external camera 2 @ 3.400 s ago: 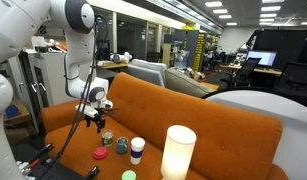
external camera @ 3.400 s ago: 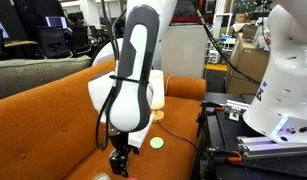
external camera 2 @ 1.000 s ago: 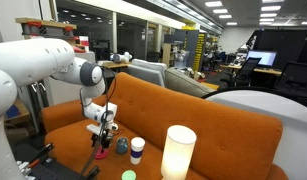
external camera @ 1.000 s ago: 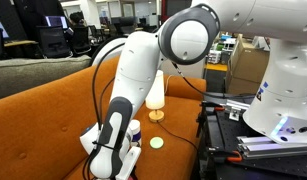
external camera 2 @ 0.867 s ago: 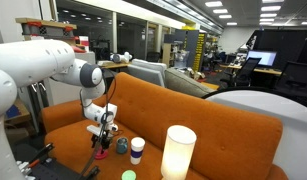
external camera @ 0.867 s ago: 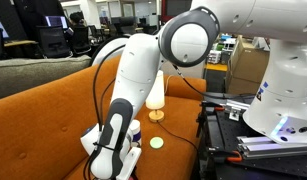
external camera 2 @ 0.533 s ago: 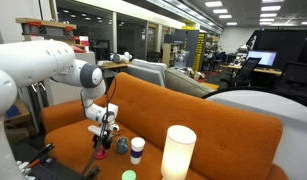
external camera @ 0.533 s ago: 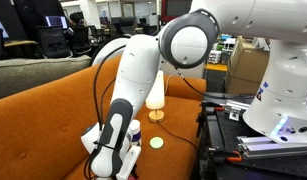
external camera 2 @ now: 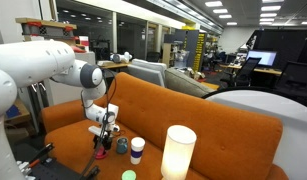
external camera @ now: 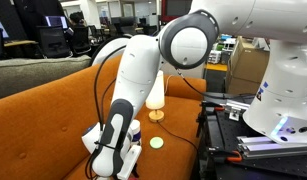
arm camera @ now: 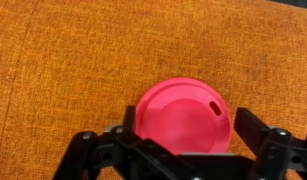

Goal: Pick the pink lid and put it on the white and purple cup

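Observation:
The pink lid (arm camera: 183, 113) lies flat on the orange sofa seat, filling the lower middle of the wrist view. My gripper (arm camera: 188, 128) is low over it, open, with one finger on each side. The left finger (arm camera: 126, 124) is at the lid's edge and the right finger (arm camera: 251, 126) stands a little apart from it. In an exterior view the gripper (external camera 2: 101, 148) is down at the lid (external camera 2: 99, 155). The white and purple cup (external camera 2: 137, 149) stands upright to the right of it, and it also shows beside the arm (external camera: 134, 130).
A squat grey-teal cup (external camera 2: 121, 146) stands between the lid and the white and purple cup. A tall white lamp (external camera 2: 178, 152) and a flat yellow-green disc (external camera: 157, 143) are on the seat. The sofa backrest (external camera 2: 173, 105) rises behind. A black equipment table (external camera: 228, 130) stands beside the sofa.
Since 3.4 s ago the arm has bent down and brought the gripper onto the pink lid. Over the last second nothing has visibly moved.

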`<state>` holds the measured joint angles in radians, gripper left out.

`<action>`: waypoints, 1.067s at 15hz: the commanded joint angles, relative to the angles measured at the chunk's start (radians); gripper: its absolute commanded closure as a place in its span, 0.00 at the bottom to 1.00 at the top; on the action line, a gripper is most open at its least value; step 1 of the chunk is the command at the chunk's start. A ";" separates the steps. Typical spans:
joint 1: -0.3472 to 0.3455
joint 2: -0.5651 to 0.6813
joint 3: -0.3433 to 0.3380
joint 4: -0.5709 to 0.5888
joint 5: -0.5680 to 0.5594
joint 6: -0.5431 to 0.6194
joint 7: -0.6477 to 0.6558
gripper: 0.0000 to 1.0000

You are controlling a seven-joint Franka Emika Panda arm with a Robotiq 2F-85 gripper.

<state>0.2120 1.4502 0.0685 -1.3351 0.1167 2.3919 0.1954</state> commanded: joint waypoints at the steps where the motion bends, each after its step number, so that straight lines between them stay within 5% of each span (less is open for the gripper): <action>1: 0.005 0.029 -0.006 0.048 -0.017 -0.038 0.009 0.00; 10: 0.009 0.021 0.003 0.054 -0.014 -0.060 -0.003 0.00; 11: 0.008 0.021 0.005 0.054 -0.013 -0.064 -0.006 0.05; 12: 0.007 0.021 0.006 0.053 -0.012 -0.069 -0.006 0.26; 16: 0.006 0.021 0.006 0.050 -0.011 -0.083 -0.006 0.39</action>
<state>0.2241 1.4712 0.0700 -1.2932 0.1156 2.3420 0.1943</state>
